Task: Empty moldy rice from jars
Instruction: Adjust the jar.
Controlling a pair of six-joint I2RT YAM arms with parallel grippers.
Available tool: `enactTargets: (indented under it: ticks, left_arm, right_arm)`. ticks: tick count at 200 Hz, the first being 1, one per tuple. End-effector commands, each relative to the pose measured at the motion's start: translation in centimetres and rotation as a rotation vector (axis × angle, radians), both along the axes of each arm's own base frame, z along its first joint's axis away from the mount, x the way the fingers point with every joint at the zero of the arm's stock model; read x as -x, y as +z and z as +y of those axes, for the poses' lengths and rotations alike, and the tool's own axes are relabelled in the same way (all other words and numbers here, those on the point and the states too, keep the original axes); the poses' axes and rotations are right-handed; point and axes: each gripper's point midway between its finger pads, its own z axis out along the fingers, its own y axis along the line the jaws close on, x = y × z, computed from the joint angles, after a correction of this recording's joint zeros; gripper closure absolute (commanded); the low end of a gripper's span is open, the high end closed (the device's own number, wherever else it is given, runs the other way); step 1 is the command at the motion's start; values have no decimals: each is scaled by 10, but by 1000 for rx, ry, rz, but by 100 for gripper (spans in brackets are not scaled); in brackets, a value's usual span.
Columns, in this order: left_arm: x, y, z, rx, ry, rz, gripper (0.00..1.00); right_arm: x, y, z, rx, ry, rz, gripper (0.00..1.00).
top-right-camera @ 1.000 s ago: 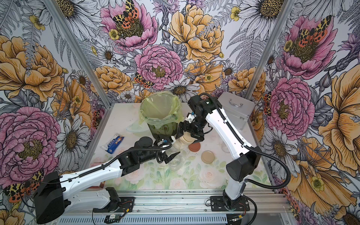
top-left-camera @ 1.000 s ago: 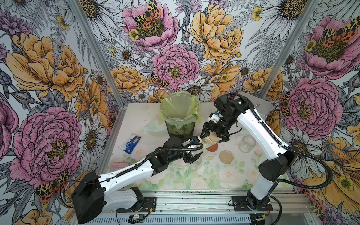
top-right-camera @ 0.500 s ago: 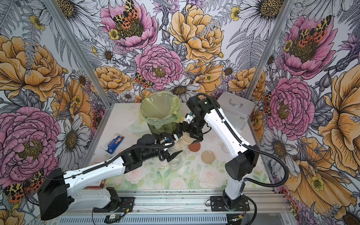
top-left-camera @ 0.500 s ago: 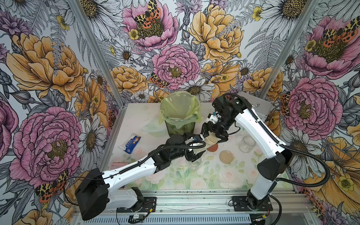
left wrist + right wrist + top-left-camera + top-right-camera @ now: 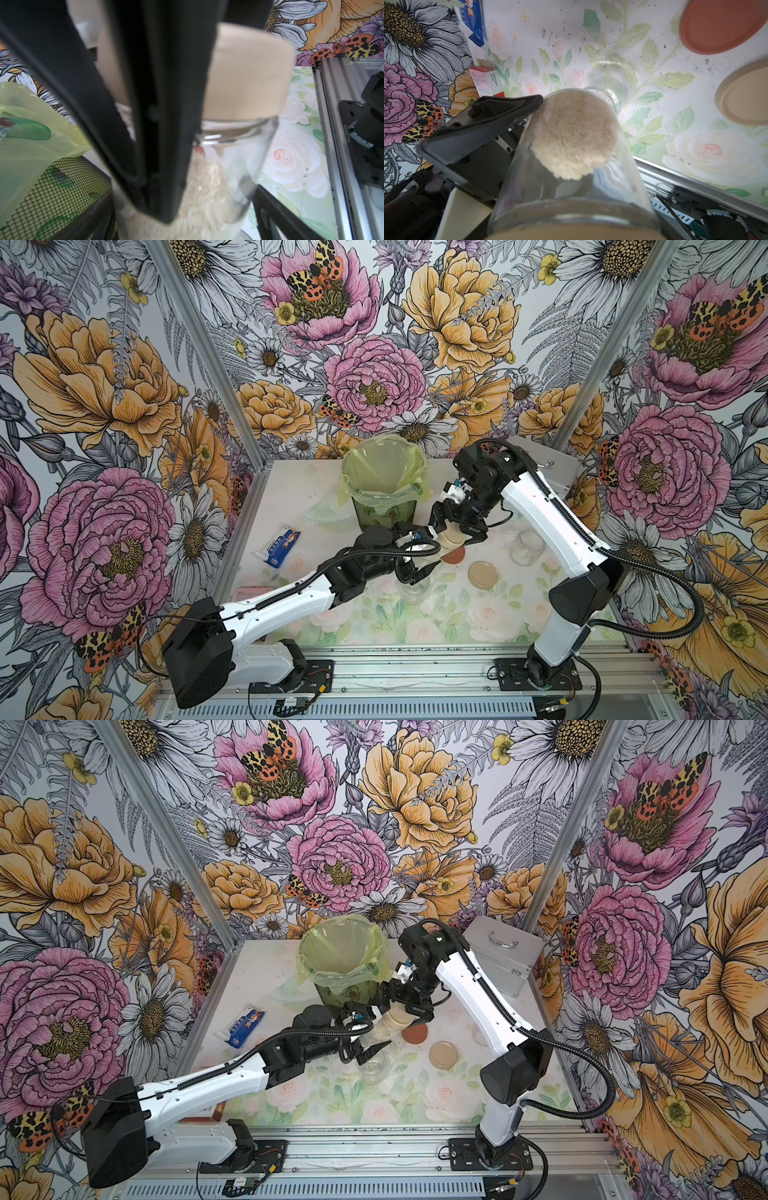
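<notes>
Am holding jar (image 5: pixel 380 1031) tilted, just beside bin (image 5: pixel 376 512), left pincer (image 5: pixel 371 1034) open around glass body. Right pincer (image 5: pixel 457 531) gripping beige lid (image 5: pixel 249 72). Rice (image 5: pixel 572 135) lying loose toward jar base. Am judging glass light, slippery, breakable: keeping grip at lid end.

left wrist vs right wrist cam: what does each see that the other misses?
Left wrist only: the mesh bin with its yellow-green bag, and a finger of the right pincer across the beige lid. Right wrist only: a loose reddish-brown lid, a loose beige lid, a blue packet, a pink box, and a finger of the left pincer against the glass. Both: the jar, lid on, with rice inside.
</notes>
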Motion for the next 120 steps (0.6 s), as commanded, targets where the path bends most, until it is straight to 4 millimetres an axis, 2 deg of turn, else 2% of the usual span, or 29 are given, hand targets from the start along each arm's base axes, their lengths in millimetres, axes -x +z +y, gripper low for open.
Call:
enactTargets:
  ticks: [1, 120]
  left_arm:
    - [-1, 6, -9, 16, -23, 2, 1]
    - [-3, 5, -14, 52, -10, 25, 2]
  right_arm:
    - [30, 16, 13, -79, 50, 101, 86]
    - [33, 20, 25, -134, 60, 125, 87]
